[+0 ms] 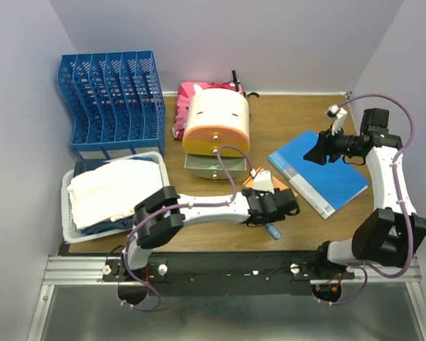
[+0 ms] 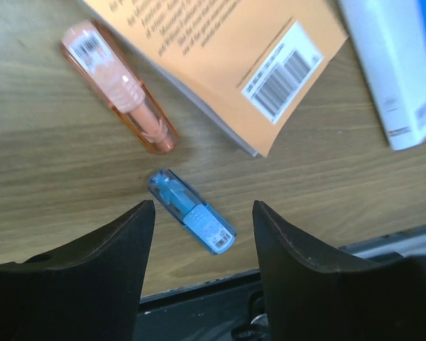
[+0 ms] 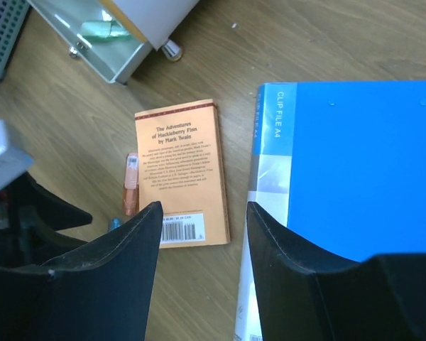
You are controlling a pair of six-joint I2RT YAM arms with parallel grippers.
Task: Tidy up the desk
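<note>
Where the desk is: the desk (image 1: 291,124) lies flat in front of my two bases, filling the space between the pale walls.
Edges: walls shut in its left, back and right sides. A black rail (image 1: 220,264) runs along the near edge (the only side with no wall).
Crowded side: a blue file rack (image 1: 110,103) stands in the back left corner, with a white tray (image 1: 66,222) of cloth (image 1: 106,190) just in front of it.
Middle: a cream and orange drawer box (image 1: 216,124) has its lowest drawer pulled out, and a pink bag (image 1: 192,92) sits behind it.
Open room: bare wood shows at the back right, between the drawer box and the right wall, and in a strip along the near edge.
Right half: a blue clip file (image 1: 318,170) lies flat at a slant. An orange book (image 3: 181,174) lies just beside its left edge.
Look of the desk: brown wood grain, level and matte.
Long axis: left to right, parallel to the rail; the grain seems to run the same way.
My left gripper (image 2: 201,209): jaws apart above a small blue tube (image 2: 192,211) lying near the front edge. An orange tube (image 2: 121,89) lies beside the book.
My right gripper (image 3: 204,209): jaws apart and holding nothing, above the book and the file.
</note>
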